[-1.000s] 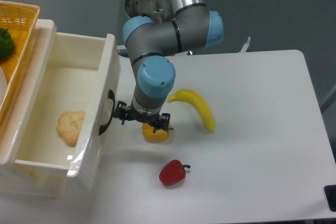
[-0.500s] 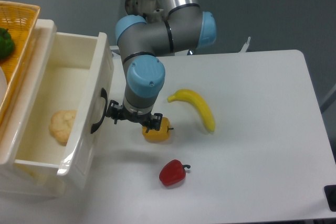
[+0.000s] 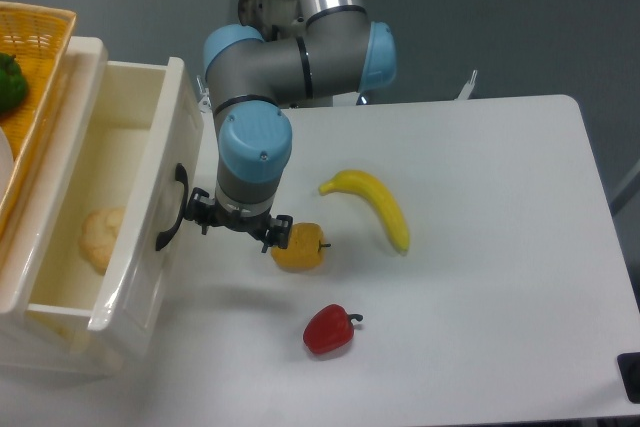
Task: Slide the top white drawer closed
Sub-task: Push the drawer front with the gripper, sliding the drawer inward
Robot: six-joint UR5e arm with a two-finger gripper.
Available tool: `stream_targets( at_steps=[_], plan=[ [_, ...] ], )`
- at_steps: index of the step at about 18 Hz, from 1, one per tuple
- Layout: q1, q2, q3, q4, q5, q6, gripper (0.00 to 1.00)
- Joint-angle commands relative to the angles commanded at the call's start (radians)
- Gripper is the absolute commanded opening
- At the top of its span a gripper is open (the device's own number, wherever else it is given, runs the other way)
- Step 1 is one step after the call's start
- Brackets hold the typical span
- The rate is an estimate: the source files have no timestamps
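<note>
The top white drawer (image 3: 160, 137) stands partly pulled out of the cabinet (image 3: 84, 55) at the left, its front panel carrying a black curved handle (image 3: 168, 213). A pale lumpy item (image 3: 98, 237) lies inside it. My gripper (image 3: 238, 229) points down just right of the handle, close against the drawer front. Its fingers show below the blue wrist, and they are open and empty.
A yellow bell pepper (image 3: 298, 247) sits right beside the gripper. A banana (image 3: 376, 205) lies to its right and a red bell pepper (image 3: 328, 329) nearer the front. A woven yellow basket (image 3: 38, 47) with a green vegetable (image 3: 8, 82) tops the cabinet.
The gripper has moved left, and the drawer front has slid left with it into the cabinet. The pale item inside shifted left too.
</note>
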Motion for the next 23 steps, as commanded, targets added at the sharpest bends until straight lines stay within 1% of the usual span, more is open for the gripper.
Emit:
stream_targets(
  at_steps=[6,9,13,19,23],
  plan=[
    [-0.026,-0.002,0.006,0.003,0.003,0.002,1.00],
    [-0.028,-0.002,0.009,0.003,0.003,0.005,1.00],
    [-0.045,-0.002,0.023,0.005,0.006,0.008,1.00],
    [-0.048,-0.003,0.029,0.009,0.006,0.012,1.00],
    [-0.069,-0.009,0.034,0.021,0.026,0.014,1.00]
  ],
)
